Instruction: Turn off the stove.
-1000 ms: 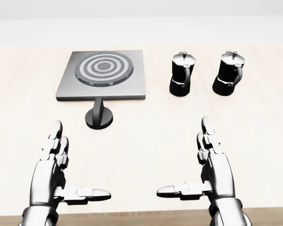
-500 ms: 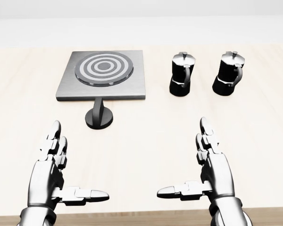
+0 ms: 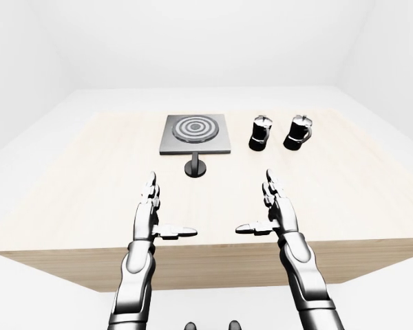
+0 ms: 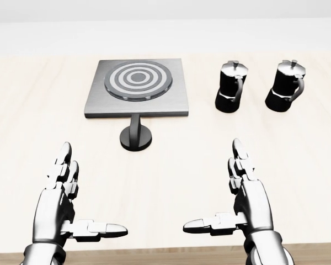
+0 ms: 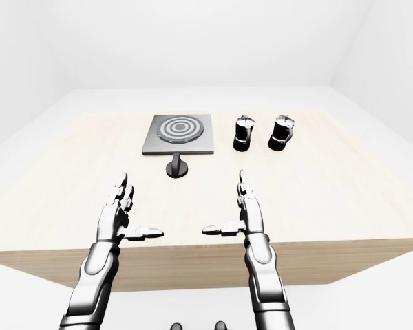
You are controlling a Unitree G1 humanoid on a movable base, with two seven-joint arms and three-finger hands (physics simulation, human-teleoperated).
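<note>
One pale wooden tabletop spans all three views, its near edge showing as a darker band along the bottom of the head view. The stove, a square grey slab with a round plate of concentric light and dark rings, lies flat toward the top of the head view, left of centre. Just below the slab's lower edge stands its knob, a dark round base with an upright blade; the blade reaches up to the slab's edge, though contact cannot be confirmed.

Two black moka pots with silver lids stand upright to the right of the stove, apart from it and from each other: the left moka pot nearer the slab, the right moka pot toward the right edge of the head view.

The left hand is at the lower left of the head view, the right hand at the lower right. Both are spread wide, fingers extended toward the top of the view and thumbs turned inward toward one another, gripping nothing. Both hands are above the tabletop near its lower edge, well apart from the knob, the stove and the pots
</note>
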